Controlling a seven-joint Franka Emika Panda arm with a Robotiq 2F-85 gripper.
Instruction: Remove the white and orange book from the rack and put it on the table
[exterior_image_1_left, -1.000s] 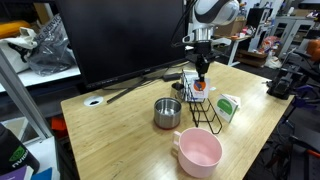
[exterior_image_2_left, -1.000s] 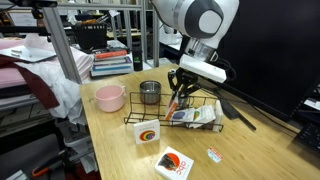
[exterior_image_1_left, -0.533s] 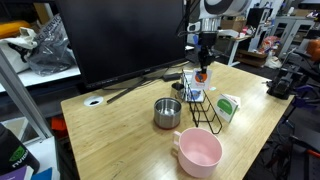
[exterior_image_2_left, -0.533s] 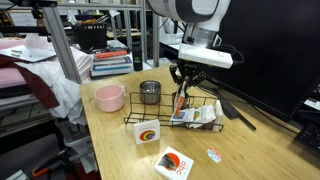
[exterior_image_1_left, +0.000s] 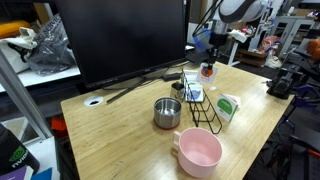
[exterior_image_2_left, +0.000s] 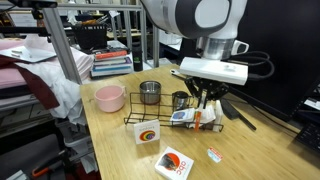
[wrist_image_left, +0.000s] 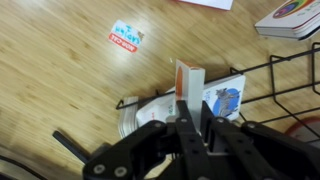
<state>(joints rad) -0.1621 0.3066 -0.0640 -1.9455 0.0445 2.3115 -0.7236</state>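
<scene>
My gripper (wrist_image_left: 194, 122) is shut on the white and orange book (wrist_image_left: 187, 78), which I see edge-on between the fingers in the wrist view. In both exterior views the gripper (exterior_image_1_left: 208, 62) (exterior_image_2_left: 203, 100) holds the book (exterior_image_1_left: 208, 71) upright in the air, above the far end of the black wire rack (exterior_image_1_left: 204, 112) (exterior_image_2_left: 160, 113). The book is clear of the rack's dividers. The rack's wires (wrist_image_left: 276, 86) show at the right of the wrist view. The light wooden table (exterior_image_1_left: 120, 140) (wrist_image_left: 60, 80) lies below.
A white and blue book (wrist_image_left: 223, 98) lies under the gripper in the rack. A steel pot (exterior_image_1_left: 167, 112), a pink bowl (exterior_image_1_left: 198, 152) and a white and green book (exterior_image_1_left: 229, 107) stand near the rack. A small card (wrist_image_left: 126, 36) lies on the table. A large monitor (exterior_image_1_left: 120, 40) stands behind.
The gripper has risen with the white and orange book, lifting it out of the rack and carrying it away from the pot toward the rack's far end.
</scene>
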